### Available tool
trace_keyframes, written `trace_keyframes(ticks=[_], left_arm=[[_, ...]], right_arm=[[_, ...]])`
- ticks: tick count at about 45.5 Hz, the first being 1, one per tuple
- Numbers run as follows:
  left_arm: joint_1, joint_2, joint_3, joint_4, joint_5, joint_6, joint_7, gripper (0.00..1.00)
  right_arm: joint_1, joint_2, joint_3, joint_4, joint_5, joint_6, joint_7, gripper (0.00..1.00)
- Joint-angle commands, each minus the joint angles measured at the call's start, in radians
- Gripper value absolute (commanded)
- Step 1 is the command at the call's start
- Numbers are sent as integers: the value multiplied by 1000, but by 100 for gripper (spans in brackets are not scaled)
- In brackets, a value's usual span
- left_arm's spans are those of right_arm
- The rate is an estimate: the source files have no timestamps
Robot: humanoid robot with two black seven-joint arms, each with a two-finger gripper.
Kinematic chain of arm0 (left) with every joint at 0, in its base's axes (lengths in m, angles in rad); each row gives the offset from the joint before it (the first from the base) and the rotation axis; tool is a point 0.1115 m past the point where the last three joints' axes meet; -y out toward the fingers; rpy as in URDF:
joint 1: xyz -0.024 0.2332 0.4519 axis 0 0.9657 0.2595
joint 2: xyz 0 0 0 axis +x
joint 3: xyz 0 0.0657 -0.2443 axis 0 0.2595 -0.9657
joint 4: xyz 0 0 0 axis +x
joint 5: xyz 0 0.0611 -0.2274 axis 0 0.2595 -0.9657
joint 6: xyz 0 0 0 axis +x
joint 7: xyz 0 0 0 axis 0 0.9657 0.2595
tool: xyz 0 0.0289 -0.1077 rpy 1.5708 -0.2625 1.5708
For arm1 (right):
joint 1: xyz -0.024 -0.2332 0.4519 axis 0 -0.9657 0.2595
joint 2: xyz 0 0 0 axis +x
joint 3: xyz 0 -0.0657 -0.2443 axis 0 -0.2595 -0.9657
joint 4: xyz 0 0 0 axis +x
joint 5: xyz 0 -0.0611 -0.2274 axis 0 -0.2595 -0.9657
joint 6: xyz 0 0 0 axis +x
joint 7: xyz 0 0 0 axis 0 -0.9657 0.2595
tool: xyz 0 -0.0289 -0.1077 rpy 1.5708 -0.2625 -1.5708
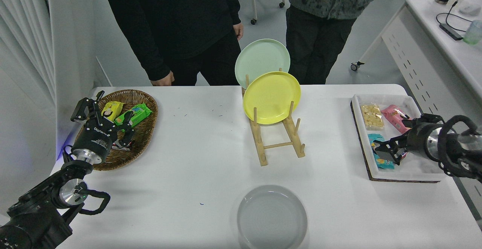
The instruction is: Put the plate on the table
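Head view: grey plate (272, 216) lay flat on the white table (196, 158), well left of and nearer the camera than the right claw (384, 150), which hung released and empty over the snack tray (414, 168); left claw (98, 110) parked, fingers spread, above the basket (145, 138); placement judged complete, only retreat remaining.

Grey floor (263, 11) across the frame's top. White curtain (22, 34) upper left. White side desk (444, 26) upper right. Even lighting.
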Motion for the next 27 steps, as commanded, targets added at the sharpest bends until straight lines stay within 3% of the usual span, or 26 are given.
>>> trace_keyframes(ticks=[1,11,17,27], left_arm=[[0,0,0,0,0,-1,0,98],[0,0,0,0,0,1,0,98],[0,0,0,0,0,-1,0,98],[0,0,0,0,0,1,0,98]], right_arm=[[17,-1,-56,-40,-161,278,-6,99],[69,3,-113,-91,-375,582,-6,99],[96,58,-119,-117,-408,646,1,99],[166,178,-97,-350,-546,650,11,99]])
